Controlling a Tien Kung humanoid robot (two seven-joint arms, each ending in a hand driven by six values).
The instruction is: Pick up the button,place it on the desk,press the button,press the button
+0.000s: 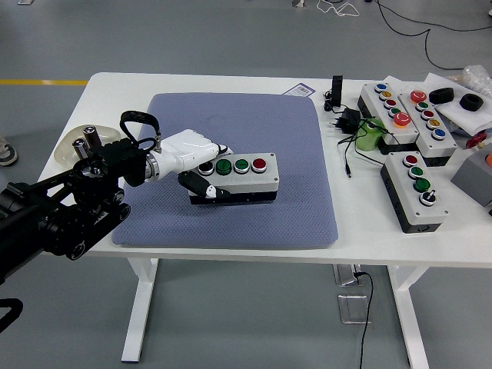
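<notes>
Far left on the tabletop (231, 84) I see a shallow dish (68, 150) with small cylinders, partly hidden behind my left arm. The left robot hand (188, 157) reaches in from the left, its white fingers (201, 184) wrapped over the left end of the button box (234, 178), thumb side curling down the front face; I read it as clamped on the box. The box sits on the blue-grey mat (254, 131) around its middle, long axis roughly parallel to the near edge; whether its base is fully down I cannot tell. Four buttons face up: a dark one under the fingers, two green, one red. I judge the box rigid, moderately heavy, smooth-sided plastic, so a grip across the short end or the two long walls suits it, clear of the caps. Further right lie a charger (347, 119) and three more control boxes (415, 188). Right arm not visible.
</notes>
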